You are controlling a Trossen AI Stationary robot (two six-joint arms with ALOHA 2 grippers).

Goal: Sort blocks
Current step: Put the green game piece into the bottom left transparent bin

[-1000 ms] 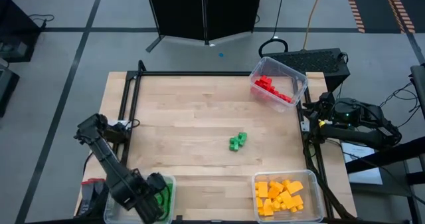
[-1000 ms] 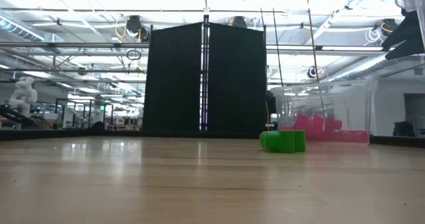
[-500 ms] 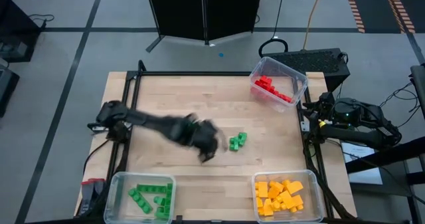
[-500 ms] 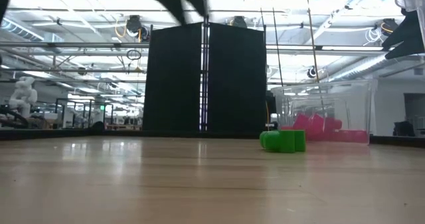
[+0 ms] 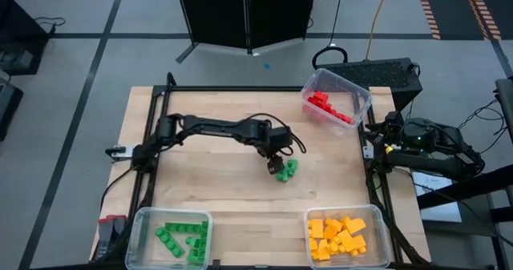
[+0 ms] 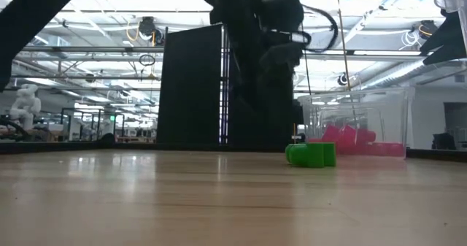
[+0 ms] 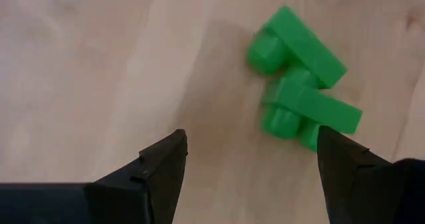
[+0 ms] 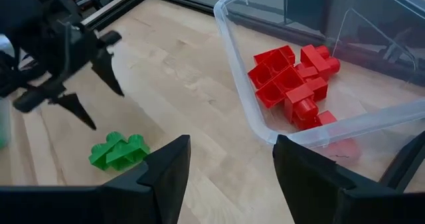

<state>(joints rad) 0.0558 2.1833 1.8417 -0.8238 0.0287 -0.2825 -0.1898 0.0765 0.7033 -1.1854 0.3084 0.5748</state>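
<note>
A small cluster of green blocks lies flat on the wood at mid-table, also seen as the green blocks in the left wrist view and the green blocks in the low view. My left gripper hangs open just above them on their left side, touching nothing; its fingers stand above the cluster. My right gripper waits open at the table's right edge. Other green blocks, red blocks and yellow-orange blocks lie in clear bins.
The clear bin of green blocks sits at the near left corner, the bin of yellow-orange ones at the near right, and the bin of red ones at the far right. A black frame rail runs along the table's left side.
My left arm has swung up from the green bin at the near left corner and across toward the table's middle, and now reaches out with its gripper low over the green cluster. The blocks on the table have not moved.
</note>
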